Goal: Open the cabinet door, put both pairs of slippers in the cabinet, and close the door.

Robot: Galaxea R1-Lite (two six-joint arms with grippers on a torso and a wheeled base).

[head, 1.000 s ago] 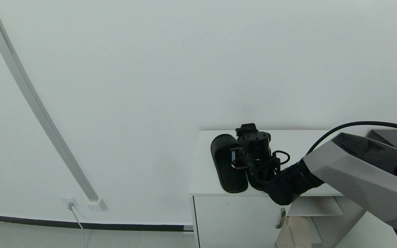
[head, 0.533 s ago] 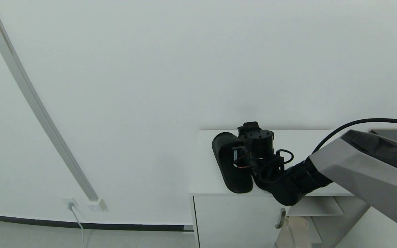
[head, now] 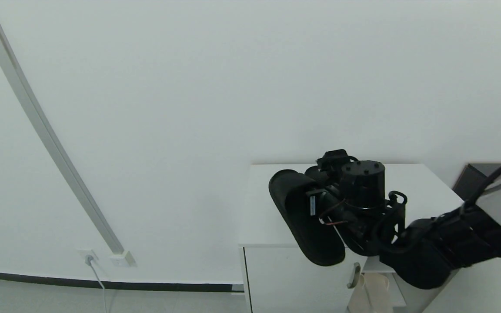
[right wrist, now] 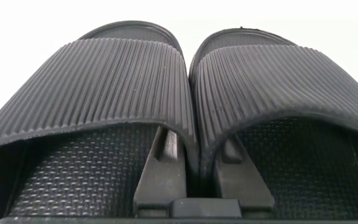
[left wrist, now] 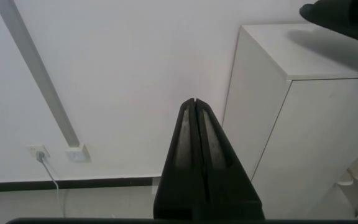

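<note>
While hanging by cabinet [head: 259, 217] front edge, clamps 2 black slippers [head: 307, 217] in right gripper [right wrist: 194, 155]: inner strap sides pinched between jaws, one finger under each strap. Left gripper [left wrist: 195, 106] jaws together. 1 wrist label [head: 312, 204], unreadable.

No words I can read.
A small white sticker [head: 312, 204] sits on my right claw [right wrist: 196, 144], but its print is too tiny for me to read.

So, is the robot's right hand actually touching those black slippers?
Touching. In the right wrist view the right hand has its fingers under the straps of the black slippers, pinching their inner edges between them.
</note>
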